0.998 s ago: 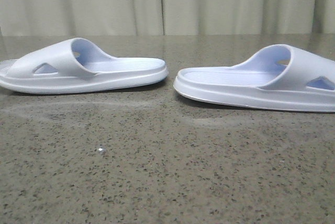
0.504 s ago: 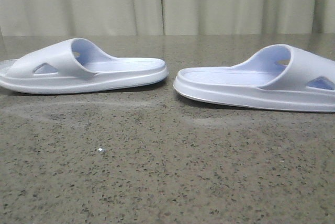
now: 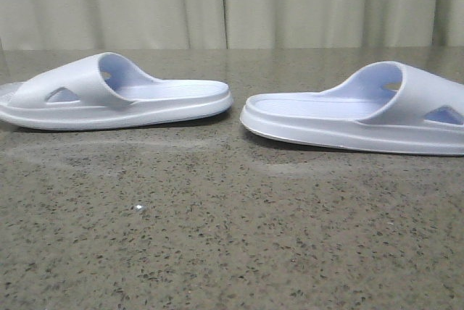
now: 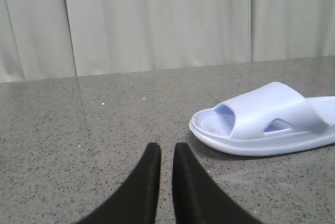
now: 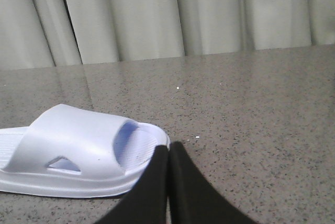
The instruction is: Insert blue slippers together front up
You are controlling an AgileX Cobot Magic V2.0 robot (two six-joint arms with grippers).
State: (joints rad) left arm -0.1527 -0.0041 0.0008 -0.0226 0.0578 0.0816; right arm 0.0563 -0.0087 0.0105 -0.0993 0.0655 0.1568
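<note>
two blue slippers (image 3: 116, 93) (image 3: 362, 114) lie heel-to-heel, narrow gap between.

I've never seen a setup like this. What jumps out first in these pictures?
Two pale blue slippers lie sole-down on a speckled grey table, heels facing each other with a gap between: the left slipper and the right slipper. Each wrist camera shows a black claw near a slipper, holding nothing: left claw, right claw.

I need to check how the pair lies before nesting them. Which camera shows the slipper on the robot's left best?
The front view: the left pale blue foam slipper lies side-on, heel toward the other slipper, toe edge slightly cropped. The left wrist view shows its toe and strap, heel cut off. The right wrist view doesn't show it.
</note>
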